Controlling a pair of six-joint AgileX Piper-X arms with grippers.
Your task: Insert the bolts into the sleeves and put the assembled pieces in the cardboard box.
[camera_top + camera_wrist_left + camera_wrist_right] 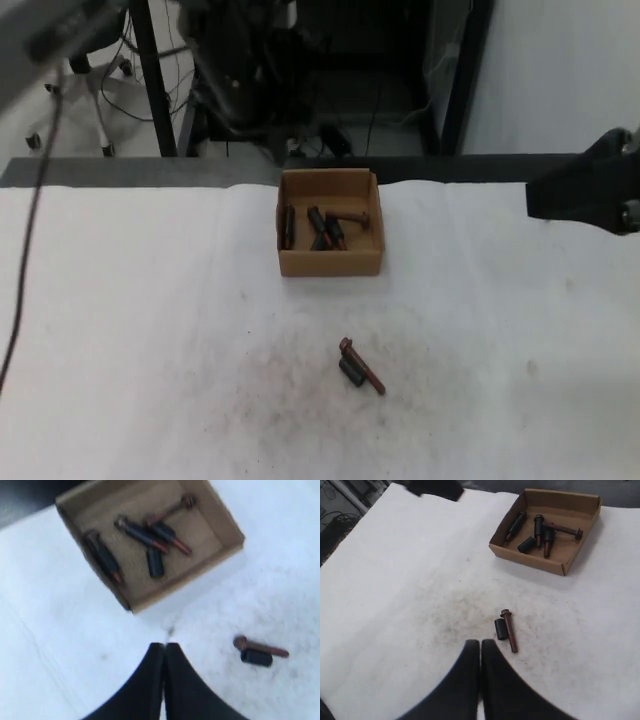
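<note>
From the L wrist cam, the left gripper [164, 645] had its two fingers pressed together w/ nothing between them, hanging over the white cover [140, 340] near the cardboard box [226, 526]; the fingers' lower parts were cut off by the frame edge. The right gripper [480, 642] was likewise closed up tight and empty, held up well away from the loose bolt [510, 632] and the loose sleeve [500, 629]. Those two lay touching side by side on a speckled dirty patch of the cover, well apart from the box, the bolt not inserted. Inside the box I counted approx. three bolts w/ sleeves on, one bare sleeve and one bare bolt lying near the far wall, but they overlapped in the middle, so I couldn't be sure which touched which. In the high cam a dark arm part [590, 190] poked in at the edge, mostly cut off; I couldn't tell which arm.
</note>
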